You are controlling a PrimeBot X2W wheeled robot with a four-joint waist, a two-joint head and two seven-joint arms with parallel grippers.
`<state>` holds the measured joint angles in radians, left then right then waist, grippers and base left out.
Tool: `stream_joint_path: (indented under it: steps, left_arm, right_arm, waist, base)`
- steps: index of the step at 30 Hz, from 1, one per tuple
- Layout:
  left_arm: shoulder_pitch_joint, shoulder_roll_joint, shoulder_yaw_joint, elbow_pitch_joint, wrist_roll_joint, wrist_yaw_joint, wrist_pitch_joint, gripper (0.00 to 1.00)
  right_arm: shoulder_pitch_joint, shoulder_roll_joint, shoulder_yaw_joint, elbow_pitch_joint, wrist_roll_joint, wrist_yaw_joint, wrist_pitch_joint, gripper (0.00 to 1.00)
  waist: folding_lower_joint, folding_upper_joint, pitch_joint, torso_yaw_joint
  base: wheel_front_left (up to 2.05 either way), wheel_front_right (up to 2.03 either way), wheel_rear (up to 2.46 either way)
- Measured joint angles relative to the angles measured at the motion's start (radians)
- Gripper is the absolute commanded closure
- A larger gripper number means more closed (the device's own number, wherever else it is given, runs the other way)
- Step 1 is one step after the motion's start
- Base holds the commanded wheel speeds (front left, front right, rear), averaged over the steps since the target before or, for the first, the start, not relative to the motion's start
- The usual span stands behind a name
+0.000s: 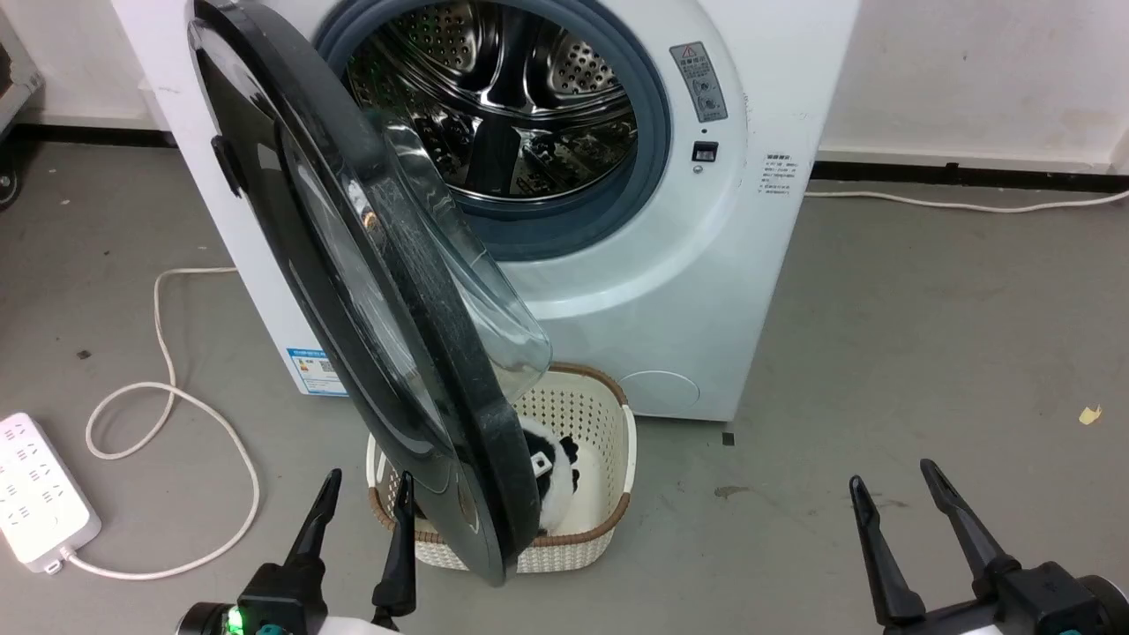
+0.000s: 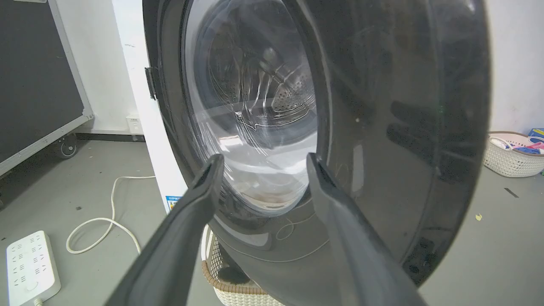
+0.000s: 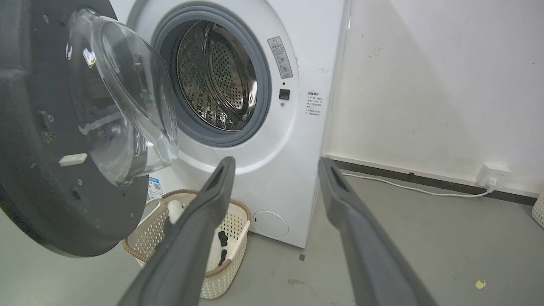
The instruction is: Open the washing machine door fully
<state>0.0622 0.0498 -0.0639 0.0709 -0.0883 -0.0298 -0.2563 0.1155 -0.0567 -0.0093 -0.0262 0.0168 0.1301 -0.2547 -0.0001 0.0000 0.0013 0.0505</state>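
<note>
The white washing machine (image 1: 670,291) stands against the wall, its steel drum and grey gasket exposed. Its glossy black washing machine door (image 1: 291,229) hangs swung out toward me, hinged at the left, about edge-on in the head view. The clear glass bowl (image 1: 476,300) bulges from its inner face. My left gripper (image 1: 366,498) is open at the lower left, its fingertips close to the door's outer face (image 2: 403,127), holding nothing. My right gripper (image 1: 895,481) is open at the lower right, well clear of the door (image 3: 38,170) and machine (image 3: 289,170).
A cream plastic basket (image 1: 609,441) with a black-and-white item inside sits on the floor under the door's lower edge. A white power strip (image 1: 35,494) and looping cable (image 1: 176,414) lie at left. Another basket (image 2: 510,157) stands by the far wall. Bare grey floor at right.
</note>
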Motion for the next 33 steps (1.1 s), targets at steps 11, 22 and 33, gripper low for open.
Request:
stream_joint_path:
  steps: [11,22,33]
  left_arm:
    - [-0.005,0.001,0.038,-0.111,0.007,0.011,0.000,1.00]
    - [-0.109,0.000,0.121,-0.478,-0.001,0.116,-0.001,1.00]
    - [-0.180,0.000,-0.027,-0.563,0.035,0.059,-0.001,1.00]
  right_arm:
    - [-0.003,0.001,0.006,0.001,0.012,0.000,-0.002,0.00]
    - [-0.006,0.002,0.014,0.008,0.023,0.000,-0.002,0.00]
    - [-0.013,0.002,0.014,0.008,0.029,0.000,-0.002,0.00]
  waist:
    - [0.0002,0.0000,0.010,-0.003]
    - [0.0001,0.0000,0.005,-0.006]
    - [0.0001,0.0000,0.007,-0.013]
  base:
    - [0.00,0.00,0.00]
    - [0.00,0.00,0.00]
    - [0.00,0.00,0.00]
